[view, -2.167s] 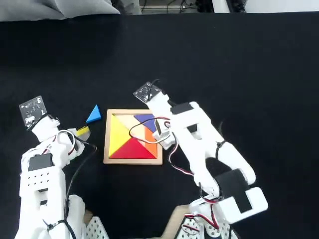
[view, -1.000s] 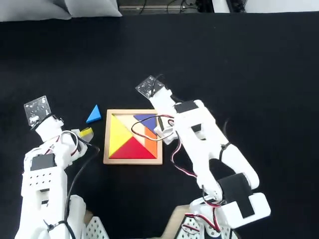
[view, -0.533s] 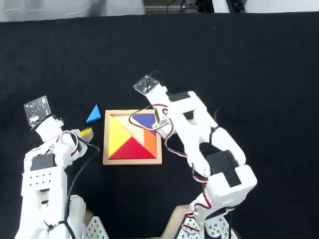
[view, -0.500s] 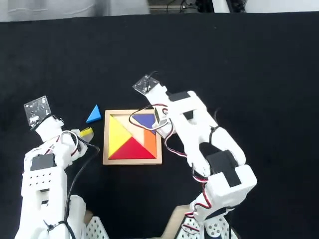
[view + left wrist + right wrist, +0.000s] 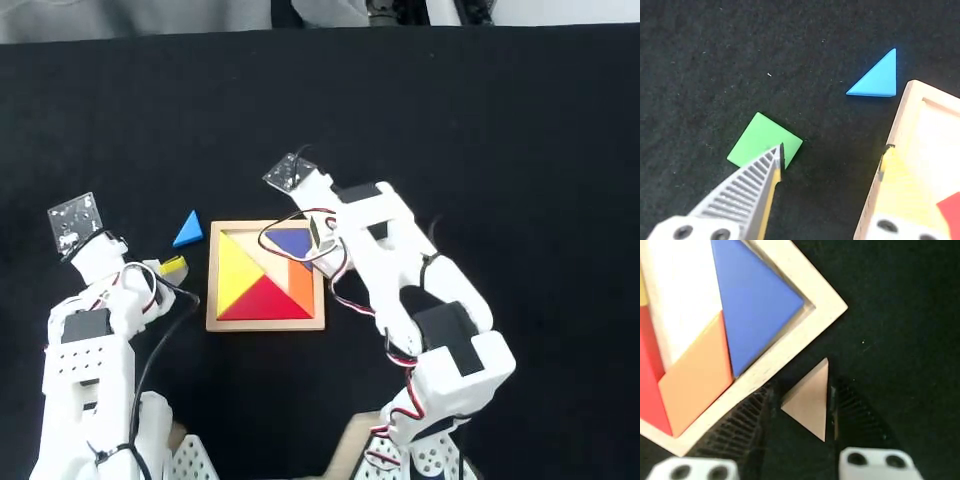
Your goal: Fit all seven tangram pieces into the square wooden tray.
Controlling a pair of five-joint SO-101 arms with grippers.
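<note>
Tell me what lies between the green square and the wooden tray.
Bare black cloth, seen in the left wrist view between green square and wooden tray.

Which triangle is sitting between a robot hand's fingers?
The small tan triangle just outside the tray's corner, between the right hand's fingers. The light blue triangle lies loose; the yellow, red and dark blue ones sit in the tray.

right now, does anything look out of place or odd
Three pieces lie outside the tray: the light blue triangle and the green square beside it, and a tan triangle just off a tray corner, at the right tool. Bare wood shows in the tray, so it is not yet full.
</note>
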